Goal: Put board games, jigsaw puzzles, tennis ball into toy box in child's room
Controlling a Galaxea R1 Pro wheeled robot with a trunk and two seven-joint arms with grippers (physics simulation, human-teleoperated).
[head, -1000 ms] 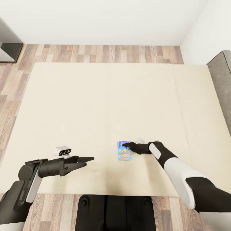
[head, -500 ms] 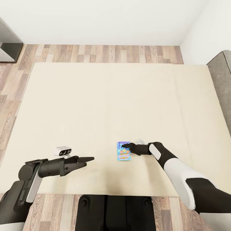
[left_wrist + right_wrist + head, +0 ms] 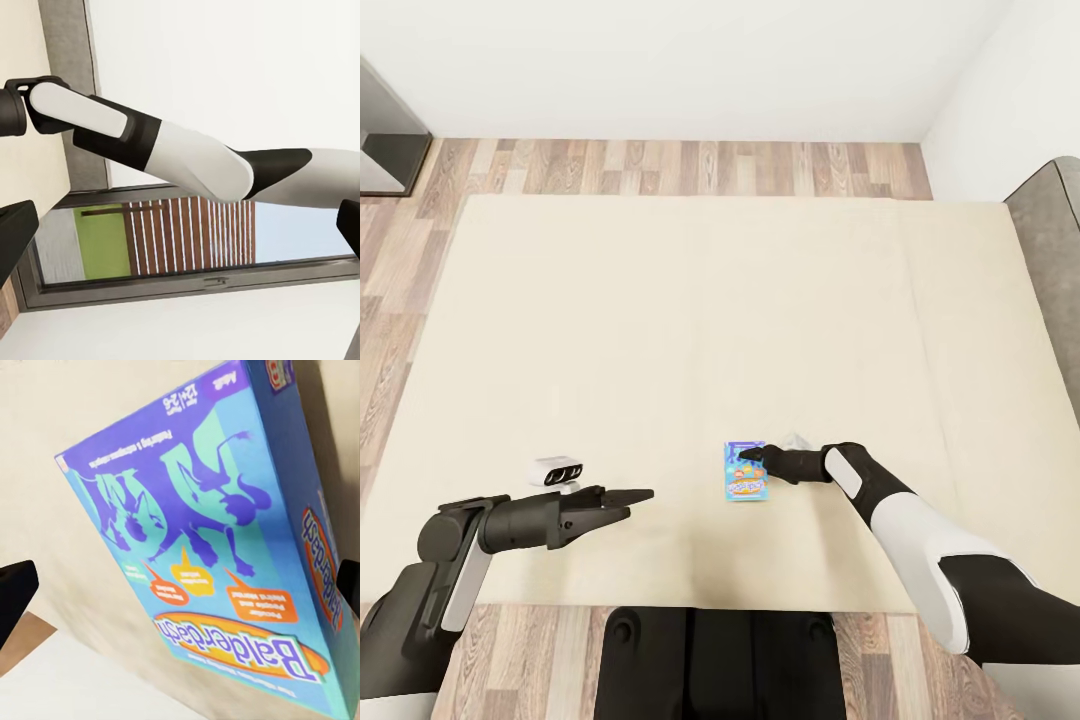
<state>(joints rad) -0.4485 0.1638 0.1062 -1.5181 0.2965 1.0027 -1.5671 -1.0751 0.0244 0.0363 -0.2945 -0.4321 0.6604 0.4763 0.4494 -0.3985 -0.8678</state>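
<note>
From the head camera, you're at the bed [image 3: 660, 300], and the step in hand looks like picking up the small blue board game [image 3: 746, 473] that lies flat on the mattress near the front edge. Your right gripper [image 3: 752, 457] is down at the box's upper right corner, tips right on or just over it; I can't tell from here whether they touch. Its fingers look close together in this view, but the gap is too small to read. Your left gripper [image 3: 628, 500] hangs over bare mattress, well apart from the box, fingers open and holding nothing.

Over to the left wrist camera: your right arm [image 3: 172, 154] crosses in front of a white wall and a window [image 3: 187, 240]. The dark fingertips [image 3: 15, 236] sit at the two sides of the picture with nothing between them.

Now the right wrist camera: the blue board game [image 3: 217, 555], "Balderdash" on the cover, sits very near the lens, with the bed [image 3: 67, 420] behind it. A fingertip [image 3: 13, 585] shows dark at either edge, spread wide, box between them, not yet pinched as far as I can judge.

So your next move, I'd say: straddle the box's thin edge, squeeze, then lift. It's flat and lies flush on a soft surface, so getting a finger under the edge will be the tricky bit.
</note>
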